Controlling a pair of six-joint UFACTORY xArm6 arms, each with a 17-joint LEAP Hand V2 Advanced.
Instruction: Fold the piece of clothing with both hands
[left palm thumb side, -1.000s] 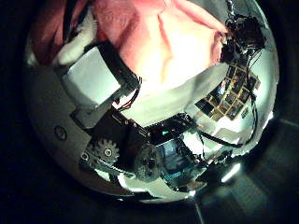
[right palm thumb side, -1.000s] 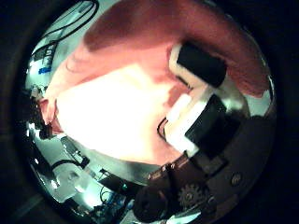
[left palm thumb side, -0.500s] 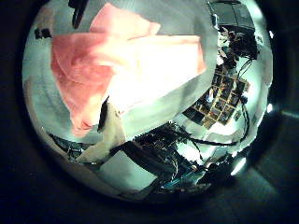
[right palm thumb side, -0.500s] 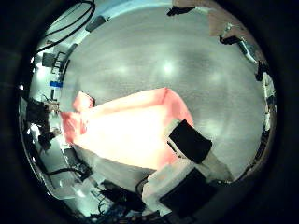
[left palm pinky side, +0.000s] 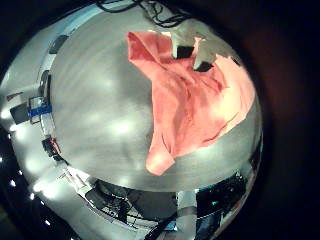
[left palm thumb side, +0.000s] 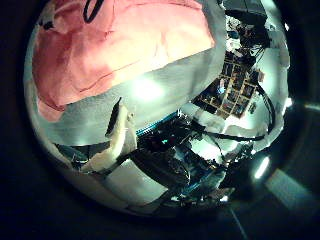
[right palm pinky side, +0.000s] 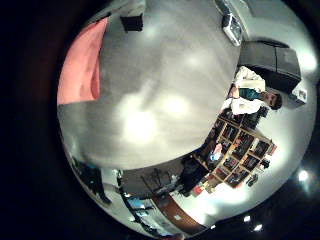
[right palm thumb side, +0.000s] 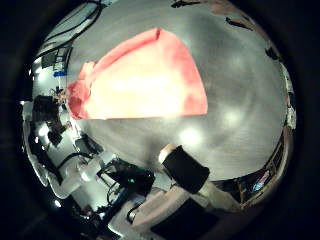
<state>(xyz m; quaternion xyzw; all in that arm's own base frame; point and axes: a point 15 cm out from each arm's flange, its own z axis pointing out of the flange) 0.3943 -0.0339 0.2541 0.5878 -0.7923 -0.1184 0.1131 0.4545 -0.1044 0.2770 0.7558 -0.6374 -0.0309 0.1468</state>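
The garment (right palm thumb side: 140, 80) lies spread flat on the table (right palm thumb side: 230, 110), one end bunched. My right hand's thumb (right palm thumb side: 185, 168) hangs relaxed over bare table, well apart from the cloth; that hand is open and holds nothing. Its little finger side view catches only a strip of the garment (right palm pinky side: 82, 62). From my left hand, the garment (left palm thumb side: 120, 50) fills much of the thumb side view, with a straight finger (left palm thumb side: 120, 130) just off its edge. In the left little finger side view the garment (left palm pinky side: 190, 95) looks creased, and two fingertips (left palm pinky side: 185, 52) show against its far edge.
The table (right palm pinky side: 160, 110) stretches wide beside the cloth. Shelving (left palm thumb side: 235, 95) and other room clutter stand beyond the table edge, along with robot gear (right palm thumb side: 50, 120).
A second ago both hands had fingers curled in the garment. They let go, and it now lies flat. The right thumb has moved off the cloth edge; the left palm has drawn closer.
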